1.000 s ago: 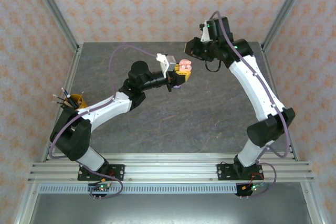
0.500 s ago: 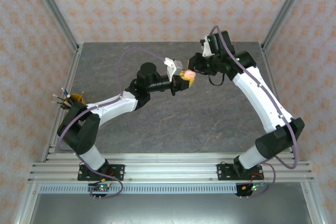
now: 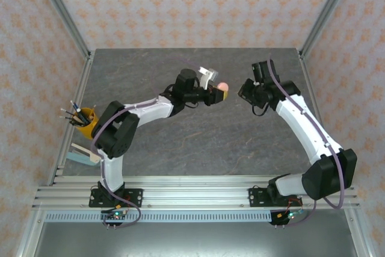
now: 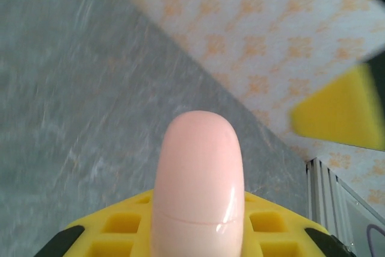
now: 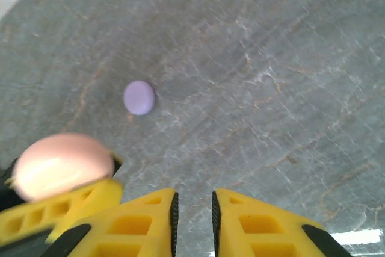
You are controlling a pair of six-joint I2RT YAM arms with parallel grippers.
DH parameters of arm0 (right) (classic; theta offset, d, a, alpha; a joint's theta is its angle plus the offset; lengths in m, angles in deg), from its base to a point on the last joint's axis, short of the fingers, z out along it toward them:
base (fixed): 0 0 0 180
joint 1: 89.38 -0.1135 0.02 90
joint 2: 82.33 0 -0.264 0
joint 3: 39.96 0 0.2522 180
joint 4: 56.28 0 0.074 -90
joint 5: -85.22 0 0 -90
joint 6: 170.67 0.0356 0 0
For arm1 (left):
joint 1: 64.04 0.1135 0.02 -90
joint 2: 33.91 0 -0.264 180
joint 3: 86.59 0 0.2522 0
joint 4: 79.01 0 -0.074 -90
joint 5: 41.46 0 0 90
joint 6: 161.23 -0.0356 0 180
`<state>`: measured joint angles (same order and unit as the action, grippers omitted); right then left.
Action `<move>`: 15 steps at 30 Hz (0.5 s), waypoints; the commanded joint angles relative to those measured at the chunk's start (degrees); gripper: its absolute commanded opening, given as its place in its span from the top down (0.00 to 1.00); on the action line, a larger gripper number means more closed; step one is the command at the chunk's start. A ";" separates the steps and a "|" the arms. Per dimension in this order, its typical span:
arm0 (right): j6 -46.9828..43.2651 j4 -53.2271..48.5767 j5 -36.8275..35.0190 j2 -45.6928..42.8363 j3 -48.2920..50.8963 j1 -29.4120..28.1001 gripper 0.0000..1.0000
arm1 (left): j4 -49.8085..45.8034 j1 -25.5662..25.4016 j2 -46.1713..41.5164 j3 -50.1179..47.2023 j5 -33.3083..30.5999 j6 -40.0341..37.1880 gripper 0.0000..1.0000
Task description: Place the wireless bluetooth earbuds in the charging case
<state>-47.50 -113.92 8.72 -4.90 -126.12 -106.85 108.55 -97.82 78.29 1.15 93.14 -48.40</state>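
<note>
The right jaws have been drawn back from the pink charging case [image 3: 222, 87], barely parted, on nothing. The case is clenched by the left jaws, lid shut — judged finished, though earbuds inside cannot be confirmed. Beyond, a lilac case [image 5: 139, 97] lies on the grey bench [image 3: 198, 142] — patterned walls [image 3: 192, 4] behind.

Grey stone-look tabletop [image 3: 198, 142], orange-patterned walls [image 3: 192, 4], aluminium corner posts [image 3: 60, 10]
</note>
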 commanded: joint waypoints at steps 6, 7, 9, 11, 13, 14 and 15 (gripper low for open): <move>3.56 3.95 -3.89 -0.76 4.12 -0.07 0.76 | -20.73 -0.50 8.70 7.35 -3.78 15.40 1.00; 3.72 4.10 -3.91 -0.83 4.47 -0.07 0.76 | -21.87 -0.50 9.11 7.40 -4.64 16.39 1.00; 4.08 4.46 -3.97 -1.12 5.27 -0.10 0.75 | -25.42 -0.50 10.19 8.09 -5.89 17.69 1.00; 4.27 4.83 -4.08 -1.48 5.85 -0.02 0.75 | -27.72 -0.52 10.77 8.20 -6.76 18.78 1.00; 4.36 4.93 -4.27 -1.80 6.17 -0.02 0.74 | -29.94 -0.50 11.18 8.42 -7.52 19.26 1.00; 4.44 5.02 -4.25 -2.01 6.30 -0.08 0.73 | -31.40 -0.50 11.44 8.72 -7.92 19.36 0.98; 4.47 4.98 -4.23 -2.13 6.44 -0.05 0.72 | -32.62 -0.50 11.52 8.90 -8.28 19.36 0.93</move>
<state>-43.94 -110.07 6.49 -5.06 -120.33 -106.85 82.08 -97.87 89.27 7.86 87.32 -31.33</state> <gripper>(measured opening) 0.273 0.236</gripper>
